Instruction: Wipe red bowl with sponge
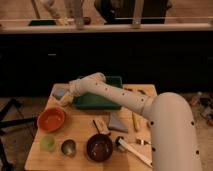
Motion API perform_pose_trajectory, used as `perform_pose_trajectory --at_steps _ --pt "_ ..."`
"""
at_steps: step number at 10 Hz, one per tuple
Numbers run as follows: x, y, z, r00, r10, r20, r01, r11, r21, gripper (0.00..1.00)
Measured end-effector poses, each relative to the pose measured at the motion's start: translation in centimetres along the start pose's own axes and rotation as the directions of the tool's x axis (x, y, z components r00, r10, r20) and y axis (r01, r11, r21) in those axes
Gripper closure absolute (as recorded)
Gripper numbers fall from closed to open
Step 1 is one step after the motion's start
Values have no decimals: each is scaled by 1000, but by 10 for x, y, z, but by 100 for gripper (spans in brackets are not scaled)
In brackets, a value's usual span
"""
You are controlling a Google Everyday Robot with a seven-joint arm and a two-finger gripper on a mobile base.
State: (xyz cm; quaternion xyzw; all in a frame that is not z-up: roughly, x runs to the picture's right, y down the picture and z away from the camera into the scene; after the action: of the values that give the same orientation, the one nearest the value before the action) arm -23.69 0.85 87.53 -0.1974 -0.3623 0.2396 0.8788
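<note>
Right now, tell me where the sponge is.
In the camera view the sponge lies at the far left corner of the table, just left of the green tray, with the claw right beside it, beyond the red bowl.

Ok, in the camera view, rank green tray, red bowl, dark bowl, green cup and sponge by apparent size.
1. green tray
2. red bowl and dark bowl: look alike, unranked
3. green cup and sponge: close; the sponge sits farther back, so unsure
The gripper is beside the sponge, just off the tray.
</note>
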Motion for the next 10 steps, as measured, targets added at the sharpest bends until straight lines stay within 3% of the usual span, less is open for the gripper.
perform_pose_trajectory --at_steps 2,3,10 --pt "-1 1 4 1000 -5 -3 5 1000 -9 21" --pt "0 1 5 1000 -7 -3 7 1000 -13 28" --pt "1 6 8 1000 -23 -4 23 999 -38 96"
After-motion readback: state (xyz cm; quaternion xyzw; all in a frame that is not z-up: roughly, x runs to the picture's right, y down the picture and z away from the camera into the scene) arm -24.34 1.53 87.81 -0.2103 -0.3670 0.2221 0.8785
